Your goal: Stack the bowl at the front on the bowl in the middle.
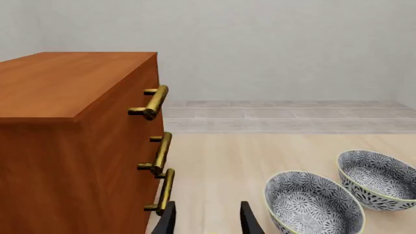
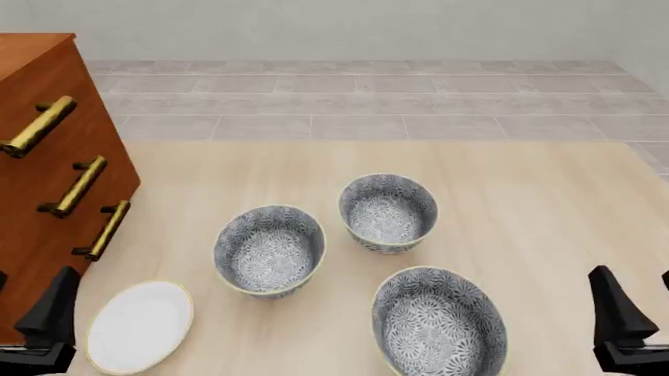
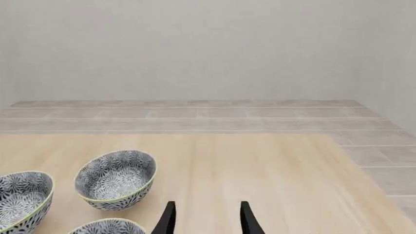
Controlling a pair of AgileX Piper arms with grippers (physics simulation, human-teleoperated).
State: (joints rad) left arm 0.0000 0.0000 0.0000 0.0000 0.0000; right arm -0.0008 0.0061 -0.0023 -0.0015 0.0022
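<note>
The bowl at the front (image 2: 269, 251) sits upright on the pale wooden table (image 2: 522, 204), mouth up and empty, right of centre and nearer the arms than the other two. That open, free-standing pose leaves its cream rim clear on all sides for a pinch over the wall. The bowl in the middle (image 2: 388, 211) stands just beside it, a little farther back and to the left, also upright and empty, with a narrow strip of table between them, so it can take the other inside it after a short lift and carry. The third bowl (image 2: 439, 325) of the same pattern lies farthest from the arms, apart from both, and a carry between the two would likely pass in front of it. A plain white plate (image 2: 139, 325) rests flat near the left edge, beside a wooden cabinet (image 2: 42, 196) with brass handles (image 2: 81, 186), which crowds the left side. The left gripper (image 1: 208, 224) hangs low by the plate with its fingers spread and nothing between them; the right gripper (image 3: 206, 222) is likewise parted and empty, out at the right edge. Neither touches a bowl, so the grasp is not yet begun, and the right arm looks the nearer to the front bowl.
</note>
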